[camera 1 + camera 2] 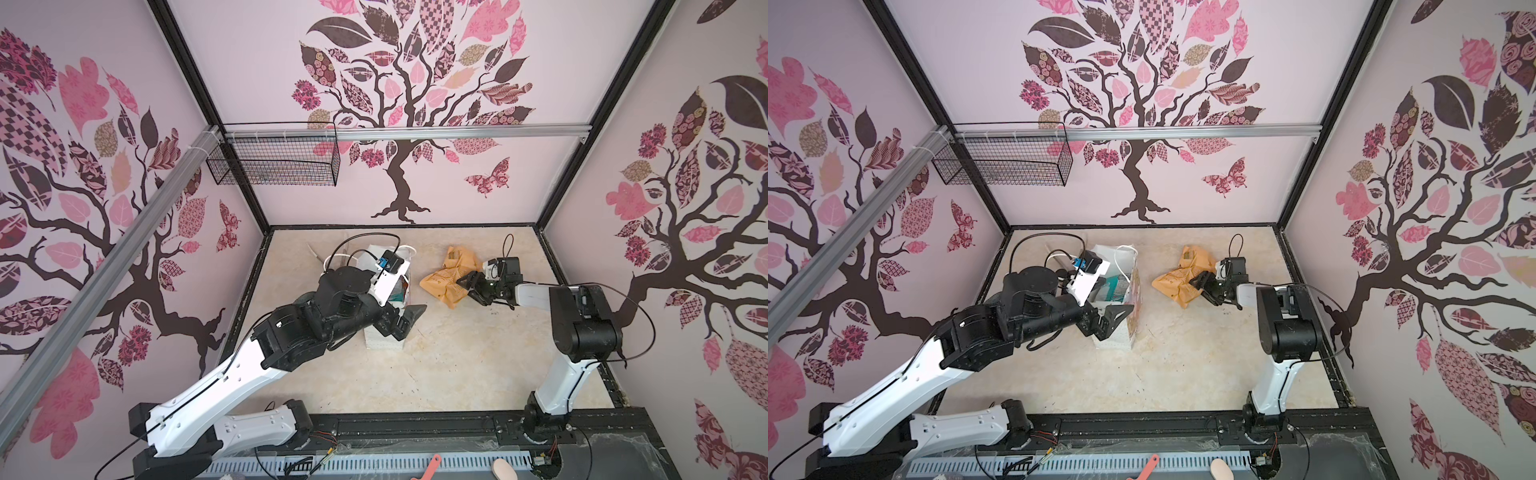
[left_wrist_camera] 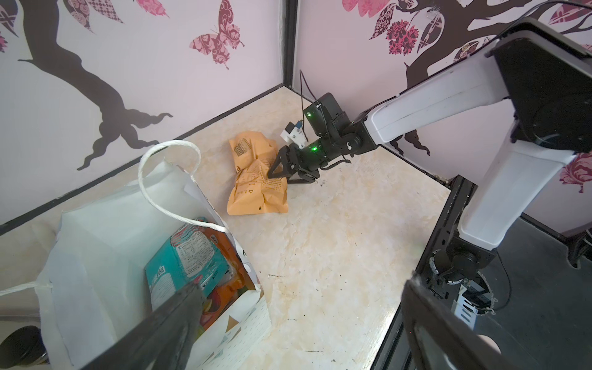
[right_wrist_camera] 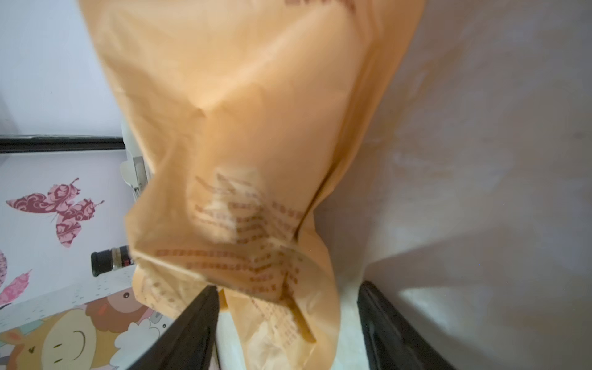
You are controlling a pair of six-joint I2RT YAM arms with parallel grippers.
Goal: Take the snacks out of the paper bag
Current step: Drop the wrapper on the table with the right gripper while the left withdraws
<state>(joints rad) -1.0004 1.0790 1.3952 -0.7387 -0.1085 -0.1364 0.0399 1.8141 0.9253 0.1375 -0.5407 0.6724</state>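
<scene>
Beige, marble-patterned bench (image 1: 457, 365) forms the floor of a booth whose pink walls are printed with dark trees. Nearest, on the left, the left gripper (image 1: 405, 320) hangs over the front edge of the paper bag (image 2: 246, 326), its jaws released and spread wide, holding nothing. White with a small dot-and-triangle pattern, the bag stands upright on the bench, left of middle, mouth open, one cord handle (image 2: 150, 192) looping above it. Snacks lie inside: a teal packet (image 2: 182, 266) on top and an orange-red packet (image 2: 224, 288) under it. A small dark-lidded jar (image 2: 19, 346) sits just beside the bag. Farther back on the right, near the bag but apart from it, a large tan-orange packet (image 1: 446, 276) lies crumpled on the bench. The right gripper (image 1: 468, 289) is at the packet's edge, jaws parted on either side of a fold, not clenched. Farthest, a black wire basket (image 1: 274, 160) hangs on the back wall.
</scene>
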